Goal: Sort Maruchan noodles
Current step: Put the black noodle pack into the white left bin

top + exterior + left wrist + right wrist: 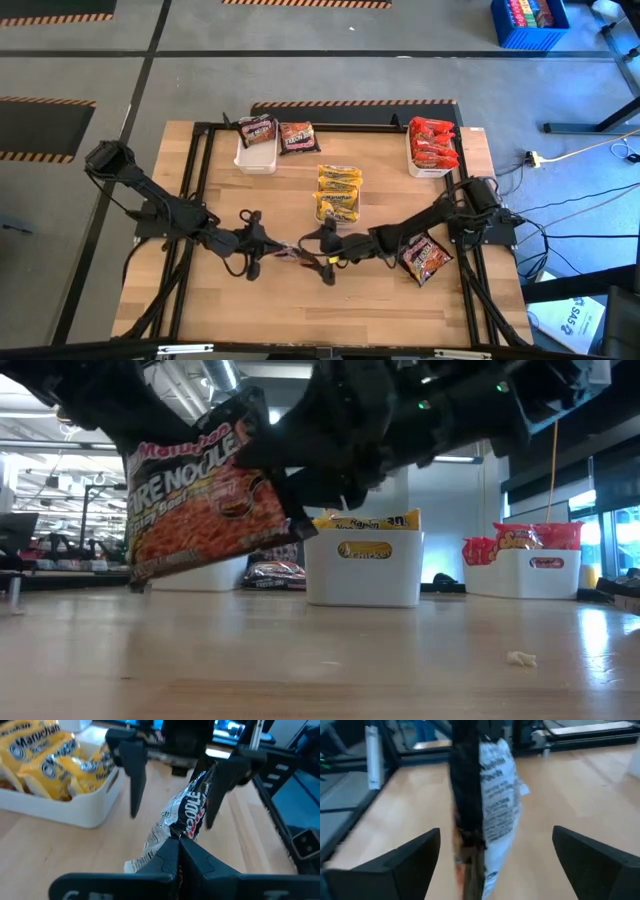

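Maruchan noodles: flat crinkly packets in yellow, red and dark kinds, most already grouped in white trays along the far half of the table.
Held packet (187,812): a dark fire-noodle packet, hanging edge-up above the near middle of the table, between the two grippers.
Left gripper (177,842): fingers pressed together, pinching the upper edge of the held packet.
Right gripper (495,860): fingers spread wide on either side of the same packet, facing the left gripper; no contact visible, so it reads as letting go or about to take hold, and I cannot tell which.
Yellow tray (365,575): centre of the table, holding the yellow packets (339,192); looks sorted.
Red tray (412,165): far right, filled with the red packets (433,142); looks sorted.
Dark tray (256,160): far left, with one dark packet (257,130) in it and another dark packet (298,137) lying on the table just beside it.
Loose packet (425,258): dark and red, flat on the table at the near right, under the right arm; not yet sorted.
Progress: well along, by my judgement; yellow and red appear finished.
Left to do: likely the held packet, the loose one at near right, and the one beside the far-left tray.
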Tool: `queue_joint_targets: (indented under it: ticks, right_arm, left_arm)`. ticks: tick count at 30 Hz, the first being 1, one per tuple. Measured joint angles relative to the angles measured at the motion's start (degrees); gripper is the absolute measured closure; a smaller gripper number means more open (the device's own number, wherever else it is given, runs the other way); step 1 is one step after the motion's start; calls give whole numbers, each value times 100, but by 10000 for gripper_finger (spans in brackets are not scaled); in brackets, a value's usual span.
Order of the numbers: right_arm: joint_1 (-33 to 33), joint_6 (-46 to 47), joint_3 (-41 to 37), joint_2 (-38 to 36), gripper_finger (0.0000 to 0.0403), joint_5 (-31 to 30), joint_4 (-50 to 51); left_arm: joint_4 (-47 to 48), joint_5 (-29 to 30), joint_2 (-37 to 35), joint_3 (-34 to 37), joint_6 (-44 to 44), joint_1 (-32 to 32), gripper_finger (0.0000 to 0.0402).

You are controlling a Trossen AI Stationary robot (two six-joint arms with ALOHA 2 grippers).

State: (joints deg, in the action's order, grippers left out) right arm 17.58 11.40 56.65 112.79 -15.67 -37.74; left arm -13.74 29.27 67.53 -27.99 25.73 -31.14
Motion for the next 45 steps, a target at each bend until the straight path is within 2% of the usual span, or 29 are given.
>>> queue_joint_targets:
  ticks: [8,12,15,19,24,27,33,45]
  right_arm:
    - [-2,-122,255,0,65,118,331]
    - [0,-122,255,0,93,69,329]
    - [0,-136,255,0,131,67,324]
    - [0,-262,255,0,202,67,324]
    - [0,-308,255,0,290,67,316]
    - [2,-472,255,0,328,69,321]
    - [2,-721,255,0,366,71,335]
    - [2,-723,255,0,370,68,334]
  left_arm:
    - [-604,77,0,0,-363,0,401]
    - [-779,132,0,0,-521,0,401]
    - [-905,138,0,0,-646,2,401]
    - [-946,123,0,0,-721,0,400]
    - [-949,105,0,0,-937,2,386]
    - [-927,-29,0,0,-1242,2,373]
    - [-872,-264,-56,-4,-1686,33,319]
    - [-361,-983,-393,-84,-1729,438,170]
